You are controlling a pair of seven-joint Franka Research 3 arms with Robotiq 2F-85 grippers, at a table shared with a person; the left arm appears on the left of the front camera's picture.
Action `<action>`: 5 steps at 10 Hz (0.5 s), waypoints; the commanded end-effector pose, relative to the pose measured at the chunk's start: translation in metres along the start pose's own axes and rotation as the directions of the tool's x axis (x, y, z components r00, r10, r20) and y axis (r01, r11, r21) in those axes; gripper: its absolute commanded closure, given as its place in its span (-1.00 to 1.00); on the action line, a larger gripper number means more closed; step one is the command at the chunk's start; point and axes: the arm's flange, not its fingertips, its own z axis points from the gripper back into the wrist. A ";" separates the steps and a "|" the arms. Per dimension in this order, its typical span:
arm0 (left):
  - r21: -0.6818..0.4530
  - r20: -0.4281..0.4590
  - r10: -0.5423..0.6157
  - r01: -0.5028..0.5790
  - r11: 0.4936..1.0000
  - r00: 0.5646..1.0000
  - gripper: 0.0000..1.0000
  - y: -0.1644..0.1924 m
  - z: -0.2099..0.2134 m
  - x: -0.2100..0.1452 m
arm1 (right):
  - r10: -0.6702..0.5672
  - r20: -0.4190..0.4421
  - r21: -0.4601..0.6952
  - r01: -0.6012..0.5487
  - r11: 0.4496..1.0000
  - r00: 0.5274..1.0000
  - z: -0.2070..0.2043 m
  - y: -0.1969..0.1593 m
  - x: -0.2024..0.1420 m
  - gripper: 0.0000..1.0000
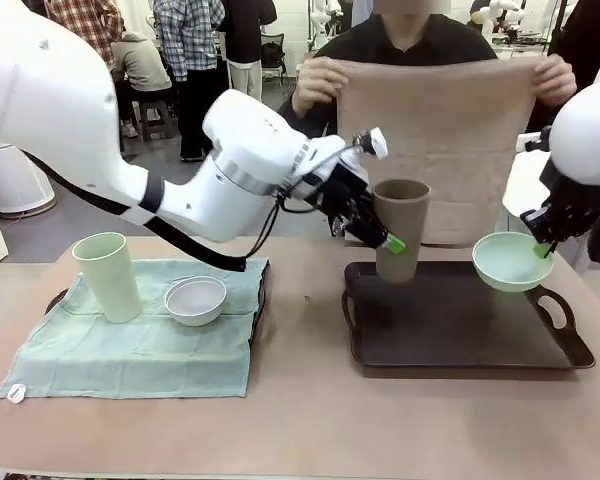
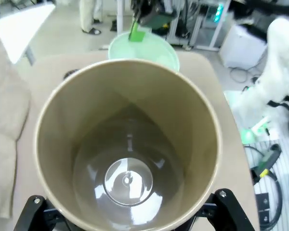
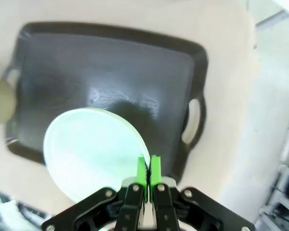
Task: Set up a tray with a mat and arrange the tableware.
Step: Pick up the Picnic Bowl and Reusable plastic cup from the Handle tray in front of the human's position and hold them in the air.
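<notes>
Front view: the left gripper [image 1: 380,232] has the tan-brown tumbler [image 1: 400,228] clamped in wide jaws, lifted over the dark tray's [image 1: 450,330] back-left corner. The right gripper [image 1: 543,243] is pinched tight on the mint green bowl's [image 1: 510,262] rim, above the tray's right side.

Left wrist view: tumbler [image 2: 127,147] mouth-on, bowl [image 2: 151,48] beyond it.

Right wrist view: green pads [image 3: 141,172] nip the bowl [image 3: 94,151] rim above the tray [image 3: 115,72].

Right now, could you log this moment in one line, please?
left end effector: holds tan tumbler | right end effector: pinches mint bowl | tray: bare
</notes>
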 end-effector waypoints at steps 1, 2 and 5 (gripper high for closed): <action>0.014 0.023 0.006 -0.006 1.000 1.000 0.56 -0.023 0.035 0.012 | 0.038 0.030 0.042 -0.039 0.998 0.999 0.023 0.004 -0.016 0.98; 0.024 0.014 0.012 -0.013 1.000 1.000 0.56 -0.026 0.042 0.021 | 0.037 0.044 0.028 -0.038 0.999 0.998 0.034 0.005 -0.018 0.98; 0.024 0.023 -0.006 0.006 1.000 1.000 0.56 -0.013 0.037 0.026 | 0.021 0.035 0.002 -0.022 1.000 0.999 0.037 0.007 -0.013 0.98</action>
